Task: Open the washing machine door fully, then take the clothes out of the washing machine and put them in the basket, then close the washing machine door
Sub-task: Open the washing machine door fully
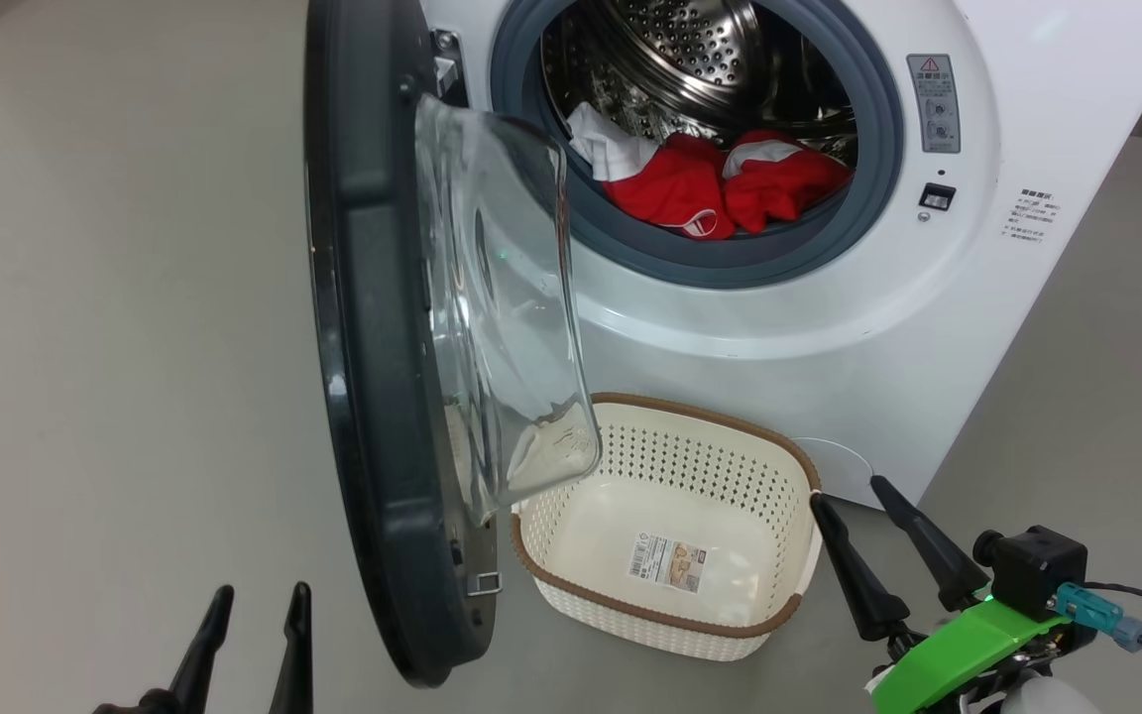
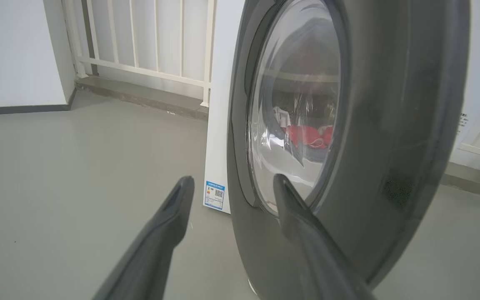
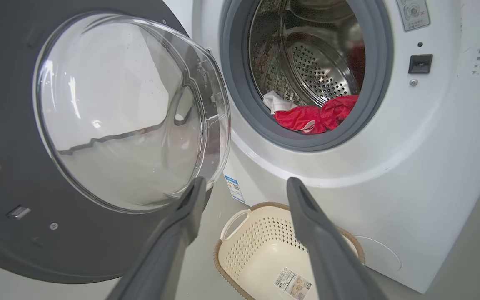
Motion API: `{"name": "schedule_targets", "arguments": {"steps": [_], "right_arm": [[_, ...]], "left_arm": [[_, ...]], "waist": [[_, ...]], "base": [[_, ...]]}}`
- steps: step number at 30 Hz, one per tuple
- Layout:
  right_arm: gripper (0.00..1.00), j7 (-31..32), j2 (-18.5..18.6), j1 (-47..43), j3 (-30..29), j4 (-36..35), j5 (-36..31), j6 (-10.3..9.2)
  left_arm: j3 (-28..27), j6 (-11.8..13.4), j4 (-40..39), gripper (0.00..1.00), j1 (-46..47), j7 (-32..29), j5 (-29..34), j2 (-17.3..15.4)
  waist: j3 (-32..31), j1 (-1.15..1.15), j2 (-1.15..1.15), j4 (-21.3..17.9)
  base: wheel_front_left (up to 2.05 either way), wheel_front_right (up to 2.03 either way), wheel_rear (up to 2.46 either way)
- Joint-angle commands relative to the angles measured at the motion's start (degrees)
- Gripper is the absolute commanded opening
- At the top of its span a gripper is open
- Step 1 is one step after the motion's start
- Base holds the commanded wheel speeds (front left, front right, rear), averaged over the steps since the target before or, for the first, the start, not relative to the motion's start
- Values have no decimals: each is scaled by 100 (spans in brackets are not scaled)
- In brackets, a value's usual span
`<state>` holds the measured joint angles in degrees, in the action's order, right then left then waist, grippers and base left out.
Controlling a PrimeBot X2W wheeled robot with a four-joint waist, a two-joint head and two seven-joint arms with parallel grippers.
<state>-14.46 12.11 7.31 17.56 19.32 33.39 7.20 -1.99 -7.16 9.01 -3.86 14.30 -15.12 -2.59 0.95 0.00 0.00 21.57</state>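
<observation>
We see bare grey floor (image 1: 85,297) under both grippers, white railing (image 2: 140,46) and white wall (image 2: 11,50) beyond our left gripper (image 1: 263,589). White washing machine (image 1: 799,337) ahead of right gripper (image 1: 848,490). Washing machine door (image 1: 373,397) swung open, just right of left gripper. Basket (image 1: 720,415) on floor, just left of right gripper. Clothes (image 1: 720,183) in steel drum (image 1: 690,59), above and ahead of right gripper. Both grippers spread wide, grasping nothing.

The left gripper (image 2: 232,179) points at the outer face of the washing machine door (image 2: 390,125), jaws spread wide with nothing between them. The clothes (image 2: 308,135) appear red through the door glass. The washing machine (image 2: 219,104) side panel carries a blue label (image 2: 215,195). A white railing (image 2: 148,41) stands behind.
</observation>
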Motion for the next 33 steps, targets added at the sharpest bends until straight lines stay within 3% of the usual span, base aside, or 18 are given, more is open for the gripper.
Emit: {"name": "schedule_targets", "arguments": {"steps": [1,19,20,21,27,33], "right_arm": [[100,-53,19,-7,7,-152,-101,29],[100,-53,-180,-171,-320,190,-629,29],[100,-53,-184,-171,-325,189,-633,29],[100,-53,-186,-173,-325,185,-641,29],[100,-53,-191,-209,-319,151,-661,29],[100,-53,-184,-245,-328,116,-666,29]], "left_arm": [[-214,-33,-161,100,98,70,15,-29],[-209,-33,-104,100,113,70,36,-29],[-219,-33,-104,33,123,70,56,-29],[-229,-33,-101,0,137,70,70,-29],[-594,-33,-539,0,319,70,34,-29],[-616,-33,-1942,0,558,70,-196,-29]], "waist": [[-3,0,0,-2],[-8,0,0,-3],[-15,0,0,-2],[-22,0,0,-2],[-76,0,0,13],[-102,0,0,33]], "base": [[0,0,0],[0,0,0],[0,0,0],[0,0,0],[0,0,0],[0,0,0]]}}
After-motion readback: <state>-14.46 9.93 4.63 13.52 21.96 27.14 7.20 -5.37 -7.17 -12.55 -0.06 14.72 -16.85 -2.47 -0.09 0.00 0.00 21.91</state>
